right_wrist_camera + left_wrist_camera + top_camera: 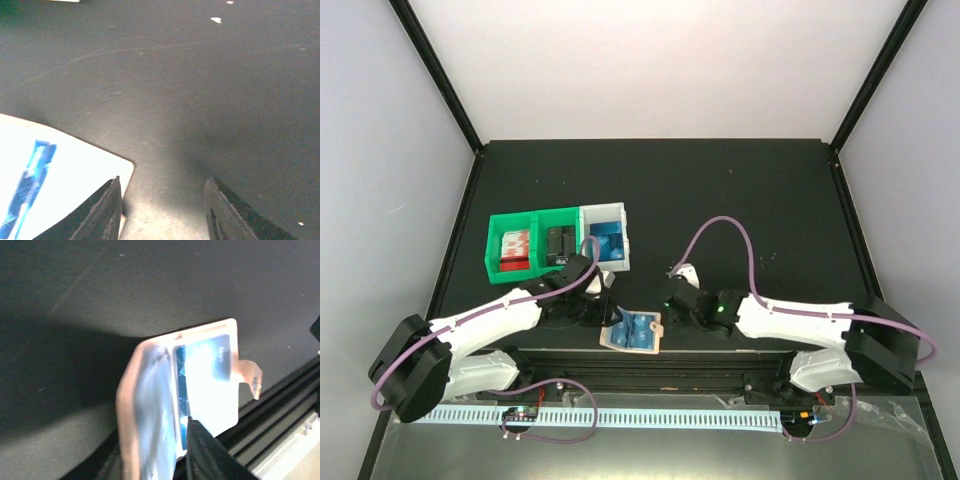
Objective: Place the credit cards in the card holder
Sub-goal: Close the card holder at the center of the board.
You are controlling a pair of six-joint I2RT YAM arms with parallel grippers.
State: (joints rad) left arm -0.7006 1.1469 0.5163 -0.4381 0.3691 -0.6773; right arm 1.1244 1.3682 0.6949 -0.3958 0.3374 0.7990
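Observation:
The tan card holder (634, 333) lies open at the table's near edge, with a bright blue credit card (638, 330) in it. In the left wrist view the holder (150, 405) has its left flap raised and a blue card (181, 371) under glare. My left gripper (603, 308) is at that flap and looks shut on it. One dark finger (202, 452) shows on each side of the flap. My right gripper (162, 189) is open and empty just right of the holder (60, 175), with its left finger over the holder's corner. More blue cards (608, 243) lie in the white bin.
Two green bins (515, 250) (558, 243) and the white bin (620, 215) stand in a row behind the left gripper. A black rail (700, 365) runs along the near edge. The holder's clasp tab (250, 376) hangs toward the rail.

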